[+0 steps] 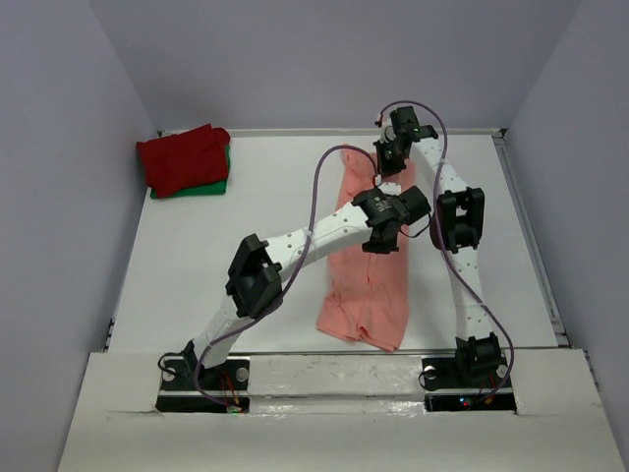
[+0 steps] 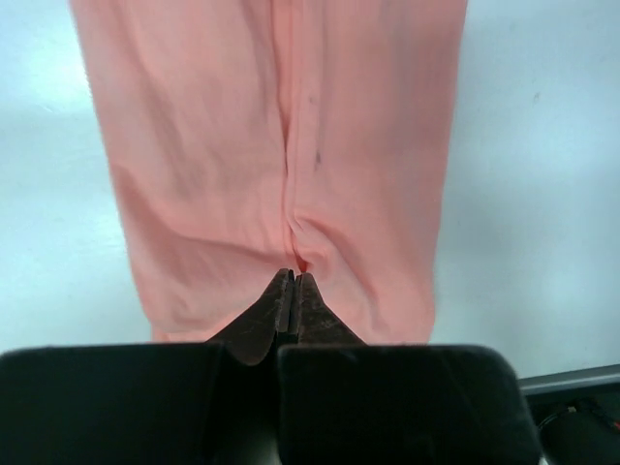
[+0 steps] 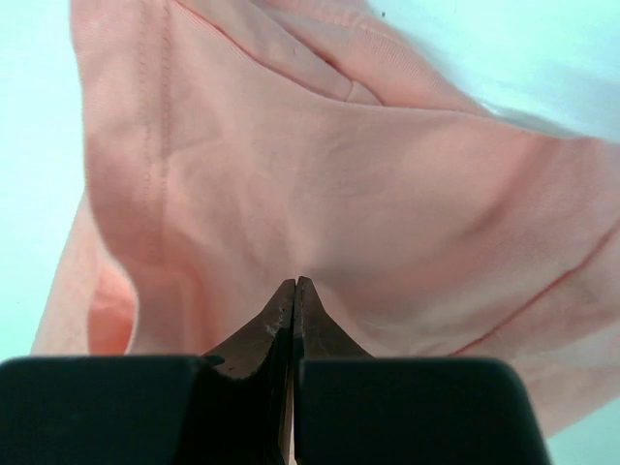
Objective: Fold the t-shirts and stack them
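I'm holding salmon-pink t-shirt (image 1: 369, 285) with both arms
Left gripper (image 2: 294, 276) is pinching its middle, right gripper (image 3: 294, 283) its far end, both jaws shut on cloth

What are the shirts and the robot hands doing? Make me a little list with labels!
pink shirt: long narrow strip in the middle of the table
red shirt: folded, far left corner, on top of the green one
green shirt: folded, under the red shirt, only its edge peeking out
left gripper: shut, pinching the pink shirt near its middle
right gripper: shut, pinching the pink shirt's far end
stacked: two shirts
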`<control>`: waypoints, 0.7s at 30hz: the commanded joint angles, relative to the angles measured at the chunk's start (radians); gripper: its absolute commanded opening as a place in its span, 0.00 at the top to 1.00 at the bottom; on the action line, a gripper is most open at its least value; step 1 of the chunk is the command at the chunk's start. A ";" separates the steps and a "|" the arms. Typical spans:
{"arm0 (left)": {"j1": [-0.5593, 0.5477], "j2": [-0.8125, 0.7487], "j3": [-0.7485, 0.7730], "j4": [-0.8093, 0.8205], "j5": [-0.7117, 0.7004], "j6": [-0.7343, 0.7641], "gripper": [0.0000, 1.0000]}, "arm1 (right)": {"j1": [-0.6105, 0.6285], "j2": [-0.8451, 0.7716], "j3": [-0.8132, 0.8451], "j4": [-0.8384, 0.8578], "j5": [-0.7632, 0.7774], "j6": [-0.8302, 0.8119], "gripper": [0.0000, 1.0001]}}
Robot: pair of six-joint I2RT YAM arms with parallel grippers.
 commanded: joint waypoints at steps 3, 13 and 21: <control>0.108 -0.124 0.032 0.010 -0.169 0.116 1.00 | 0.032 -0.161 -0.007 0.063 0.026 -0.052 1.00; 0.285 -0.104 0.006 0.119 -0.077 0.326 1.00 | 0.066 -0.410 -0.205 0.025 0.263 0.054 1.00; 0.373 -0.007 0.037 0.184 0.139 0.472 1.00 | 0.066 -0.717 -0.768 0.104 0.279 0.192 1.00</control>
